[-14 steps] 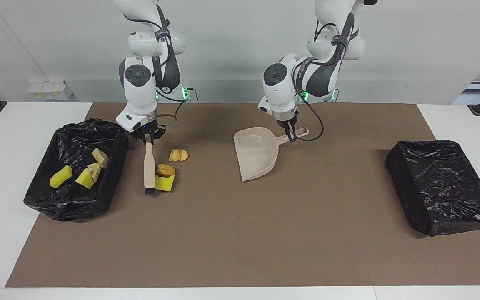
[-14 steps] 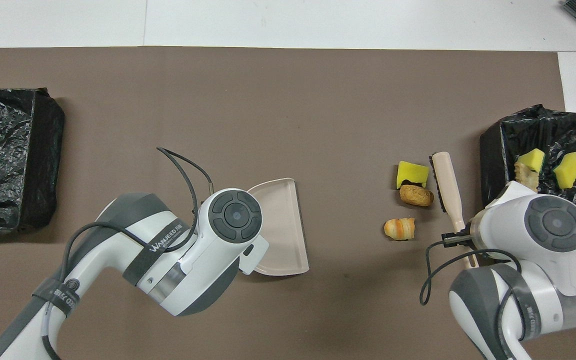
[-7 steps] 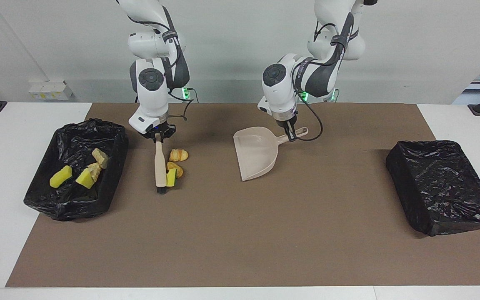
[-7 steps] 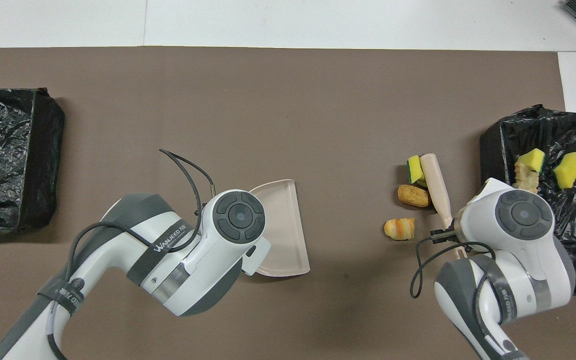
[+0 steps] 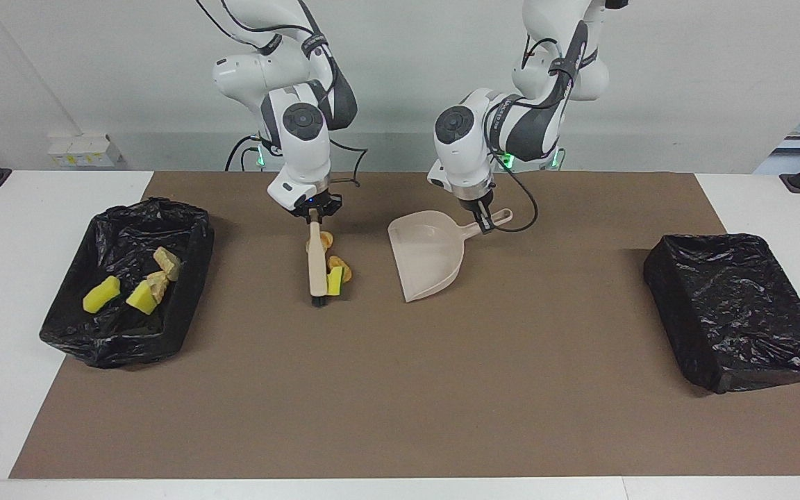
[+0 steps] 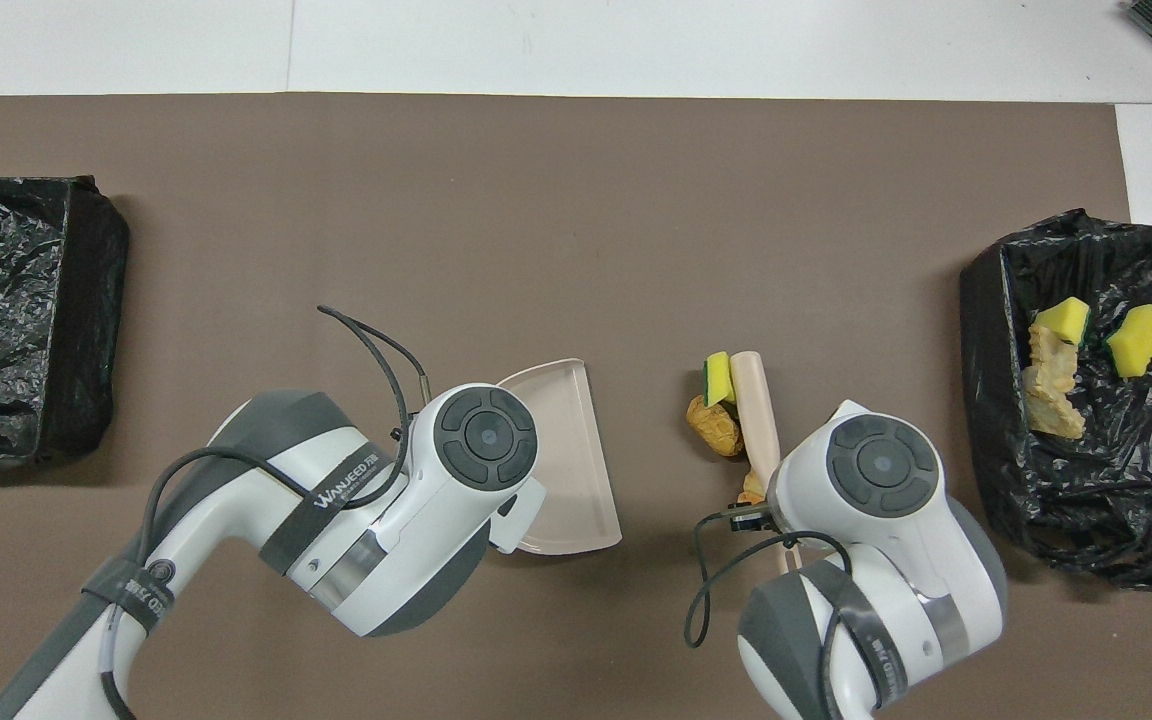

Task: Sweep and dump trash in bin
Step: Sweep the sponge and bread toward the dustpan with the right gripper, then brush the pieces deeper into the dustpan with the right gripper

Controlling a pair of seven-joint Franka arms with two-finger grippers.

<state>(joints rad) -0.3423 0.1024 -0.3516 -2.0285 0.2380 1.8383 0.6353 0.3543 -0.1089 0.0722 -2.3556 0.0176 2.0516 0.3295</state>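
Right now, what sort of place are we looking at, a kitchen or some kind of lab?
Most likely a robot lab or test bench, not a kitchen. Two arms stand at a white table against a bare wall, a brown mat marks the work area, and staged scraps and black-lined bins sit on it.

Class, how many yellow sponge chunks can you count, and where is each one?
3. Two sponge chunks lie in the bin at the right arm's end; one lies on the mat against the brush. Others may be hidden.
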